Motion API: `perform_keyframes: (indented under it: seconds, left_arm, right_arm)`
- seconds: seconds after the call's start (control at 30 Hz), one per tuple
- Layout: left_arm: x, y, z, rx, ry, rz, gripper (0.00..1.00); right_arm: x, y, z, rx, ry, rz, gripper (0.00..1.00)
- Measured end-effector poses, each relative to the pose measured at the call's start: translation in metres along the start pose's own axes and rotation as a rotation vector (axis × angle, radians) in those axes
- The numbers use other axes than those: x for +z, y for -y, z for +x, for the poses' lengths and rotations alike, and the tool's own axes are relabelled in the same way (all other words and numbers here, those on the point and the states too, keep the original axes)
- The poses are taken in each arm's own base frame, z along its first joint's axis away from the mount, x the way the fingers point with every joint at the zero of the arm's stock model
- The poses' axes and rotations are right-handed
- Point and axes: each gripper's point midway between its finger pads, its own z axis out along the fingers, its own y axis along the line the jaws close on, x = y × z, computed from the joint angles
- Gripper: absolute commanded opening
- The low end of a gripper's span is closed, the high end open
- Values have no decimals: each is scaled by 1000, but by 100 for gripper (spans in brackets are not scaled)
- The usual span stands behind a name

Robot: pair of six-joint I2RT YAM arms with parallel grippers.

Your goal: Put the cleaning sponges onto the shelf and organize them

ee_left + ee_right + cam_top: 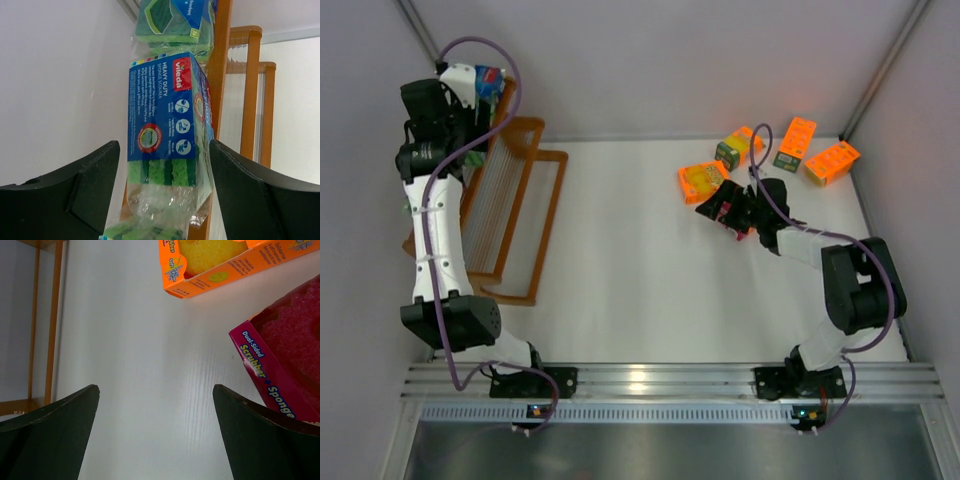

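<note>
White tabletop: a bare patch of it fills the gap between the right pincer's fingers.

Orange three-tier wire-slatted shelf: the left pincer is up at its far end, with an orange shelf post just right of the right-hand finger. From the right pincer the shelf is well off to the left.

Blue plastic-wrapped sponge pack, red logo, green sponges showing through the wrap: it sits squarely between the left pincer's fingers, just left of the post. The fingertips are level with its lower half. A second blue-green wrapped pack is just beyond it. A third green pack shows at the near edge, mostly cut off.

Left pincer: spread wide around the blue pack, not pinching it. The left finger has a thin sliver of wall showing between it and the pack. The right finger is right at the wrap; can't tell if it touches.

Right pincer: fully spread, holding nothing. A magenta "Dual-Sided Scrubber Sponge" box lies just ahead of its right finger, corner near the tip but apart. An orange box with a yellow sponge lies farther ahead, right of centre. Three more orange packs sit beyond that, well apart from the pincer.
</note>
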Motion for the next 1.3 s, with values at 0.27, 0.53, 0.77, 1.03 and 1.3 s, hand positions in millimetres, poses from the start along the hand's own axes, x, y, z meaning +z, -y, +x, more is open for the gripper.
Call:
perform_keyframes:
  seconds: [0.27, 0.53, 0.77, 1.03, 1.3]
  left_arm:
    - [26, 6, 17, 44, -50, 38, 66]
    - [26, 5, 16, 115, -45, 51, 64]
    - [26, 5, 16, 150, -34, 75, 71]
    - [23, 7, 8, 126, -12, 89, 98]
    - [-41, -19, -85, -53, 245, 26, 98]
  right_arm:
    - [5, 4, 2, 16, -12, 11, 100]
    - [10, 8, 3, 27, -21, 18, 99]
    - [14, 7, 1, 36, -17, 14, 99]
    - [15, 8, 2, 38, -21, 12, 99]
    - [6, -5, -13, 7, 13, 4, 100]
